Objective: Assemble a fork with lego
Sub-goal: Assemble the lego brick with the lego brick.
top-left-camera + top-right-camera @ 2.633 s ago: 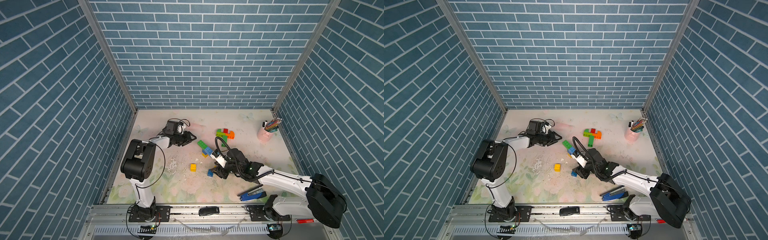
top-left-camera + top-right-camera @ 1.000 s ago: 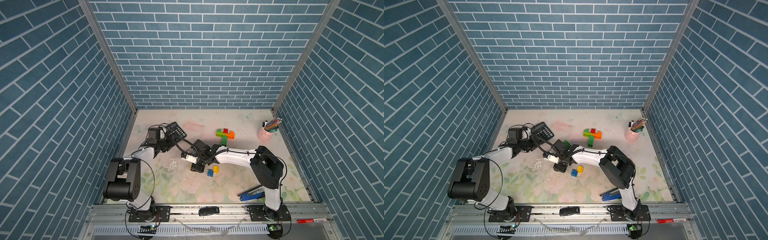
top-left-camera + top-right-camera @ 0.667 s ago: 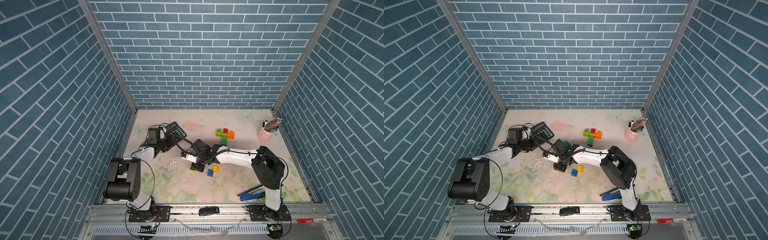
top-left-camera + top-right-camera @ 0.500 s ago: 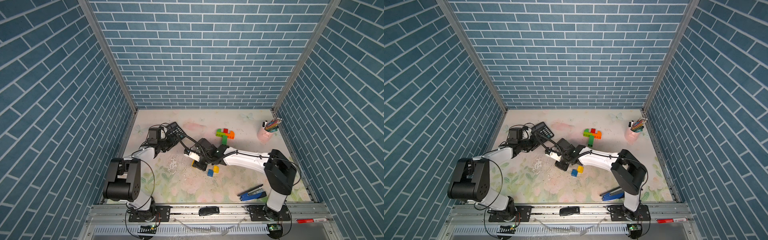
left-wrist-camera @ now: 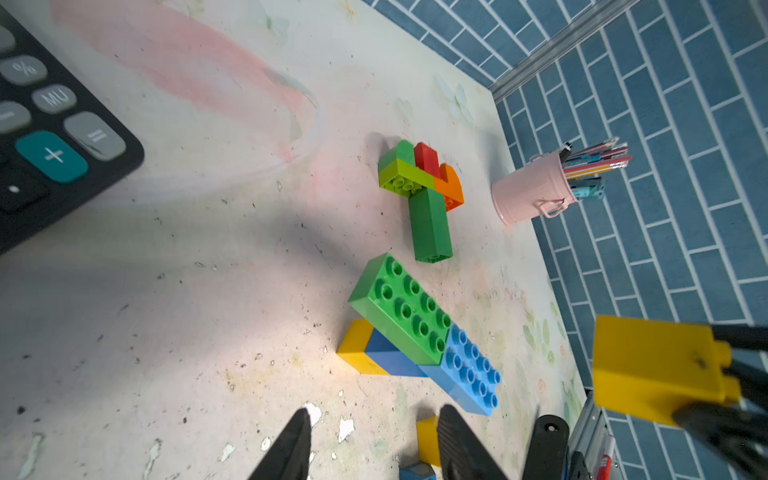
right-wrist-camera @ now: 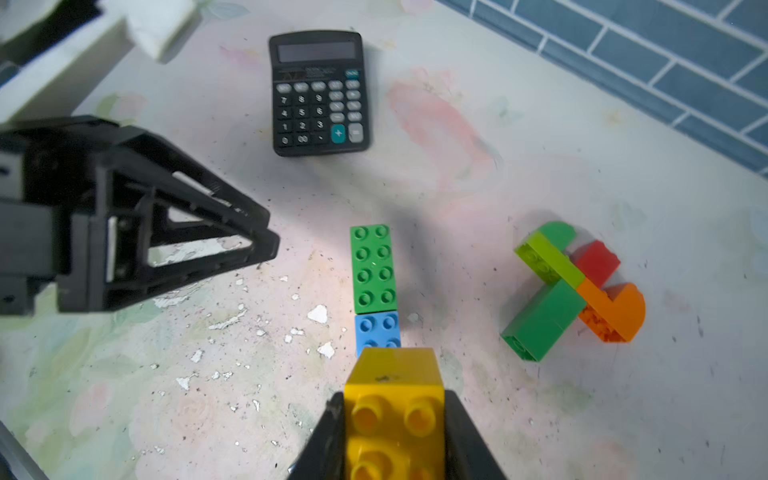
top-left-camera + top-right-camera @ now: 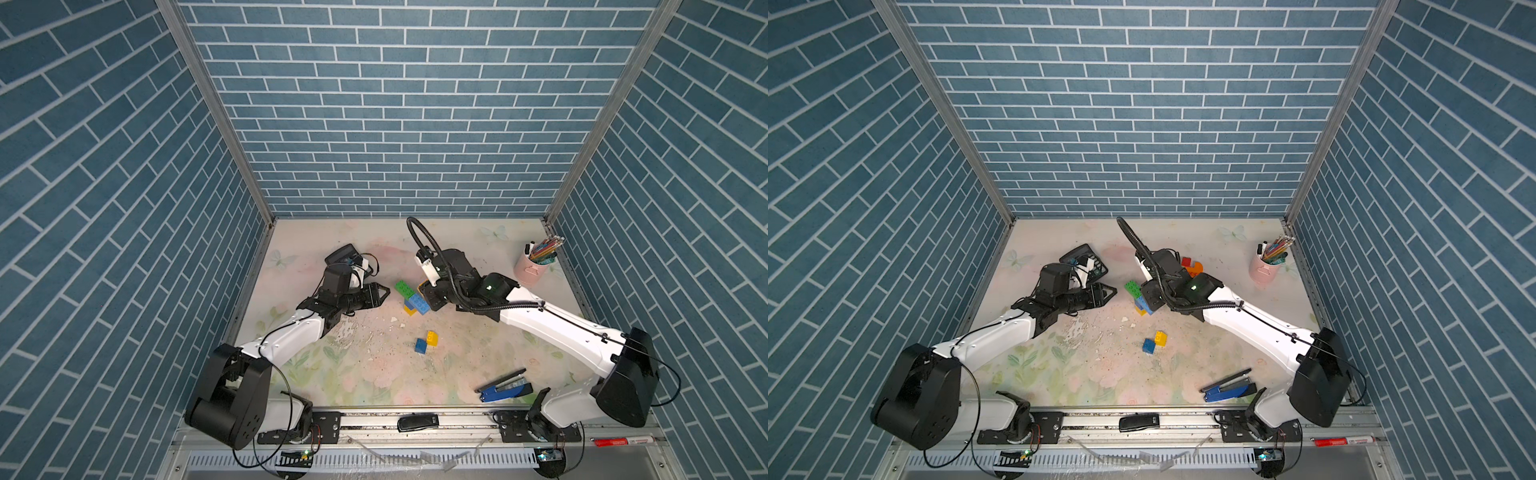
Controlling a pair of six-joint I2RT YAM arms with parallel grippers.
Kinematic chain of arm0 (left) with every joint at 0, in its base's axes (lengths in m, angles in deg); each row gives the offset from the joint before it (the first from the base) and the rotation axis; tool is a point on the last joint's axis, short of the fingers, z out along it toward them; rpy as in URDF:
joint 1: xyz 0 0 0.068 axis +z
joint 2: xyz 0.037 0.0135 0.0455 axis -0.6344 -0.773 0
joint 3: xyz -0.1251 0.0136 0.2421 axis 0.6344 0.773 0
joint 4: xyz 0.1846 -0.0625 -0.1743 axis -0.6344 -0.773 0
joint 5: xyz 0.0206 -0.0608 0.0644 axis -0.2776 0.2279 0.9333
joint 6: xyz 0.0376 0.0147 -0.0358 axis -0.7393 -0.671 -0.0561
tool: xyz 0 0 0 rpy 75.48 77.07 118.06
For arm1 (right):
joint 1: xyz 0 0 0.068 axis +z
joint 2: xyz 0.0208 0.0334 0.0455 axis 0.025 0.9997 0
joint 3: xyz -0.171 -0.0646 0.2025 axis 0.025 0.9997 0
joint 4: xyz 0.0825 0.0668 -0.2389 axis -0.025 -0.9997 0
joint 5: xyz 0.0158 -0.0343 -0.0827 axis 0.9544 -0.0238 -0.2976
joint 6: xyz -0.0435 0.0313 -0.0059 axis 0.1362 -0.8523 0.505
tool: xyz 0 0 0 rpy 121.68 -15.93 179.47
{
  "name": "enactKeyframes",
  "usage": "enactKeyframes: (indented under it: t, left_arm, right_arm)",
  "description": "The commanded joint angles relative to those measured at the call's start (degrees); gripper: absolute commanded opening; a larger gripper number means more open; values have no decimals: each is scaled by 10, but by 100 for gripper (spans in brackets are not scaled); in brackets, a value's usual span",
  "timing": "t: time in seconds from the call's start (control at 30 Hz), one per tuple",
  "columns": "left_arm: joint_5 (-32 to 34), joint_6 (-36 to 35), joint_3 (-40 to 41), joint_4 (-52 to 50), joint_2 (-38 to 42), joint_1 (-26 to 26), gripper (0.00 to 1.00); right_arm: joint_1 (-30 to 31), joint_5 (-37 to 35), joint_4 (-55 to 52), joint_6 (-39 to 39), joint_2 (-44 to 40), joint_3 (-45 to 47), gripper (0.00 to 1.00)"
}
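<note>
left gripper (image 7: 383, 294): low, jaws slightly apart, empty | right gripper (image 6: 394, 432): clamped on yellow brick (image 6: 392, 374)

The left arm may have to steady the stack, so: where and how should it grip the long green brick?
I'd pinch the long green brick across its two long sides, at the end away from the light blue brick, coming straight down. It lies flat, studs up, its long sides bare and its width narrow; the right gripper holds a yellow brick by the blue end.
</note>
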Motion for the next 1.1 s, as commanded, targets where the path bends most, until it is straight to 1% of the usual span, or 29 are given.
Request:
enactKeyframes:
  t: [0.0,0.13,0.3,0.6,1.07]
  left_arm:
    - [28,-6,9,13,-15,-21,51]
    - [33,4,17,34,-32,-37,51]
    - [37,6,18,46,-44,-54,51]
    - [40,10,21,52,-51,-58,51]
    - [33,11,15,58,-71,-62,51]
  right_arm:
    - [-7,61,-50,-33,26,-30,0]
    - [-31,128,-68,-12,62,-62,0]
    - [-39,149,-113,22,122,-124,0]
    - [-41,129,-152,54,180,-183,0]
    - [-40,117,-136,53,210,-194,0]
